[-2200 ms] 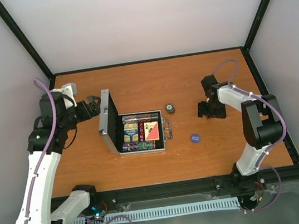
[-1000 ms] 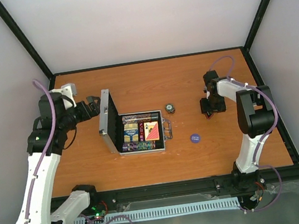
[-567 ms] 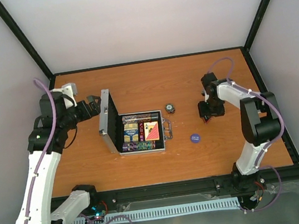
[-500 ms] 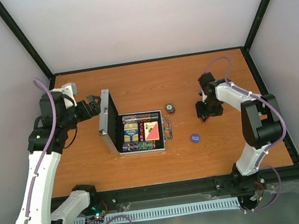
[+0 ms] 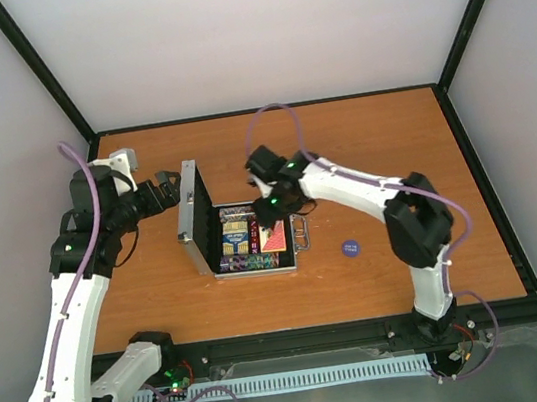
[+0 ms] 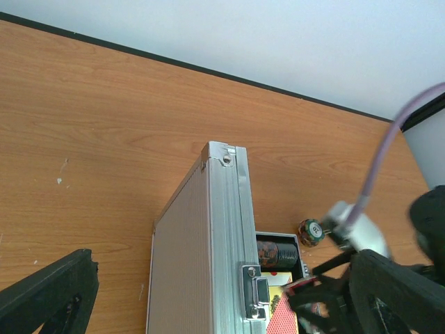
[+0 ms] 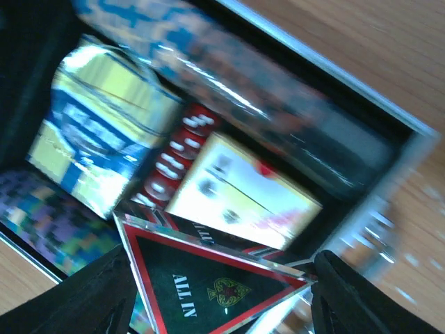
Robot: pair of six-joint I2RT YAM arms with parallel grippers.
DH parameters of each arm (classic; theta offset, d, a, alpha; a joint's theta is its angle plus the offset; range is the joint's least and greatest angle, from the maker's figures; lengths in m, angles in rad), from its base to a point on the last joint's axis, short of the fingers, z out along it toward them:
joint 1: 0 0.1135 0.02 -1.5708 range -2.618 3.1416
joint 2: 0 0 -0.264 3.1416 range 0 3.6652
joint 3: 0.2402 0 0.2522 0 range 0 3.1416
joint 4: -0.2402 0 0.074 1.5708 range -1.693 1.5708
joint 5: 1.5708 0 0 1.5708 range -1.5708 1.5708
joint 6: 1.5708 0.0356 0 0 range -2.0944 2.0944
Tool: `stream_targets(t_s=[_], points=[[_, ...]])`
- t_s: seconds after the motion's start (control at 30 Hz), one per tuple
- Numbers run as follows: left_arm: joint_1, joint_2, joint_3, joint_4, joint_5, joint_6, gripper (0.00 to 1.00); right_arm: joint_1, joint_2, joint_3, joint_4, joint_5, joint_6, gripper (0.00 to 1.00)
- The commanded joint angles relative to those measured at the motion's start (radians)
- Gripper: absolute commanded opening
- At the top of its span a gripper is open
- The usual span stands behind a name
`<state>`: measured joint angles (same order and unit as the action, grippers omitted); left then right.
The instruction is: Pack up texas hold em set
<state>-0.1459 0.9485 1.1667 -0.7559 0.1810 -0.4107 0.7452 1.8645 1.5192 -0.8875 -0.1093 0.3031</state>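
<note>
- Jaws of right gripper (image 7: 222, 298) part-closed, clamped on triangular ALL IN button (image 7: 203, 280) by its edges, hanging just over open case (image 5: 259, 271).
- ALL IN button looks like clear hard plastic: light, stiff, slick, thin. An edge pinch could let it pivot or squirt out, so prob. wants a gentle release low in the case.
- Below it: blue deck (image 7: 104, 132) in wrap & red deck (image 5: 274, 240) side by side, chip rows (image 7: 42, 202) along the case walls. View is blurry, can't tell which slot is free.
- Left gripper (image 5: 170, 187): jaws wide apart either side of upright lid (image 6: 201, 236), holding nothing; contact w/ lid unclear.
- Lid = ribbed aluminium, rigid, hinged. Prob. best pushed at its free top edge, not pinched. Case w/ chips likely heavy enough to stay put.
- Out on table (image 5: 368, 125): small chip stack (image 6: 311, 232) just beside case, round blue button (image 5: 350, 246) near it. Chip stack may topple, so take it by the sides. Round blue button lies flush and needs a rim pinch.
</note>
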Motion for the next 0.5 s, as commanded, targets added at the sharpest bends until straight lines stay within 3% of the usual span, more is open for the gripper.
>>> stream_targets(t_s=[0.0, 0.23, 0.47], points=[[0.005, -0.022, 0.007, 0.008, 0.005, -0.012, 1.0, 0.093, 0.14, 0.128, -0.003, 0.029, -0.062, 0.55], [0.005, -0.04, 0.006, -0.006, -0.006, -0.009, 1.0, 0.122, 0.259, 0.236, -0.039, 0.028, -0.123, 0.55], [0.005, -0.041, -0.001, -0.001, 0.001, -0.01, 1.0, 0.157, 0.271, 0.193, -0.047, 0.043, -0.159, 0.55]])
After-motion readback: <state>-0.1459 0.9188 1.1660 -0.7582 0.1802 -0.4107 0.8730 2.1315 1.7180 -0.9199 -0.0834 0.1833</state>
